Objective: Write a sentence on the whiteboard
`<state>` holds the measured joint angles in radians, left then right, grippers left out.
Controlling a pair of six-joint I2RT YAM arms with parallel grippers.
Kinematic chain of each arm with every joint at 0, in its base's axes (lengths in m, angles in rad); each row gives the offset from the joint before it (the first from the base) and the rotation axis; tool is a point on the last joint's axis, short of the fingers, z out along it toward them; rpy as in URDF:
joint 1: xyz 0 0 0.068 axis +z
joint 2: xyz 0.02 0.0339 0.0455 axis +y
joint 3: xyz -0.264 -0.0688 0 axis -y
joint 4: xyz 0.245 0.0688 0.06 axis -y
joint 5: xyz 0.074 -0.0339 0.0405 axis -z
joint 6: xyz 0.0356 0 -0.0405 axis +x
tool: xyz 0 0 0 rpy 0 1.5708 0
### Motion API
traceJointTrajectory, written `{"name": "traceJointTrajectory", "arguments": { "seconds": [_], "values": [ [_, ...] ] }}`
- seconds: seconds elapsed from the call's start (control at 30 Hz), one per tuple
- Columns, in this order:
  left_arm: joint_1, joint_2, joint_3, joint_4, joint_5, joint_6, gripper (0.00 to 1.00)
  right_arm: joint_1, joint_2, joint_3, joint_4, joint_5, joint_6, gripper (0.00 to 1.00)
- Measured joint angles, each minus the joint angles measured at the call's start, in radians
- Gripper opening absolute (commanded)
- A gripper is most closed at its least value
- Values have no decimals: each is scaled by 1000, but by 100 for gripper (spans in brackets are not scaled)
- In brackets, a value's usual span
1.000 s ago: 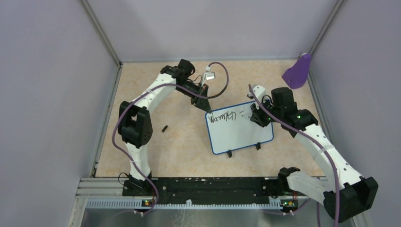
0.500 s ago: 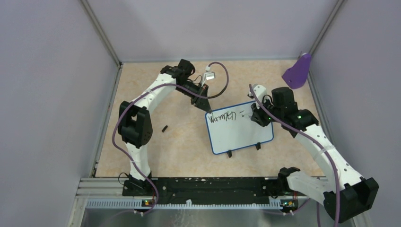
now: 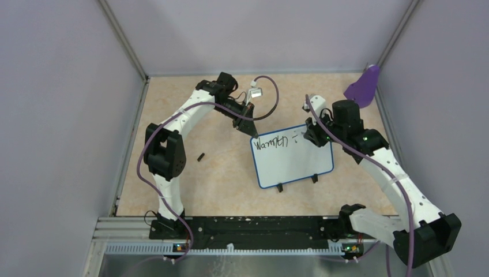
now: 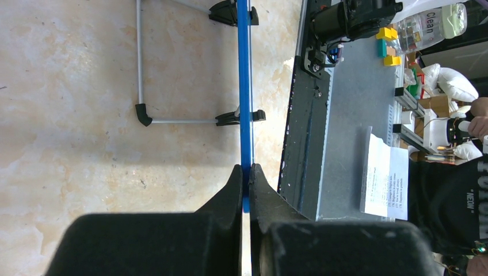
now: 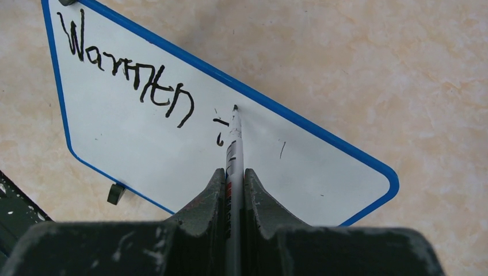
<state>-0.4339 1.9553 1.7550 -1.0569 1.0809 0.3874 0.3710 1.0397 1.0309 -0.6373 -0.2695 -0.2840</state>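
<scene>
Gripping a marker (image 5: 234, 138) between its closed fingers, the right tool (image 5: 233, 175) points the pen's tip at the whiteboard (image 5: 299, 167), just inside the far blue rim. Whether the tip touches the surface cannot be told. Of the sentence (image 5: 126, 72), only "Warmth" in black is legible, with a few small strokes beside the tip. The left tool (image 4: 246, 172) is clamped shut on the board's thin blue edge at its far left corner. Two black feet sit on the board's near edge. The board stands right of centre on the beige worktop (image 3: 219, 173). A small black piece (image 3: 200, 156) lies well to its left, and a purple scoop (image 3: 362, 88) rests in the far right corner.
</scene>
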Motion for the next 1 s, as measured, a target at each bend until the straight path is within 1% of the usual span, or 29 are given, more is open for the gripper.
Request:
{"name": "traceJointTrajectory", "arguments": {
  "seconds": [0.4, 1.0],
  "values": [
    [0, 0, 0, 2, -1, 1, 0, 0, 11, -5, 2, 5, -3, 0],
    [0, 0, 0, 0, 0, 0, 0, -1, -36, -14, -31, 32, 1, 0]
  ]
}}
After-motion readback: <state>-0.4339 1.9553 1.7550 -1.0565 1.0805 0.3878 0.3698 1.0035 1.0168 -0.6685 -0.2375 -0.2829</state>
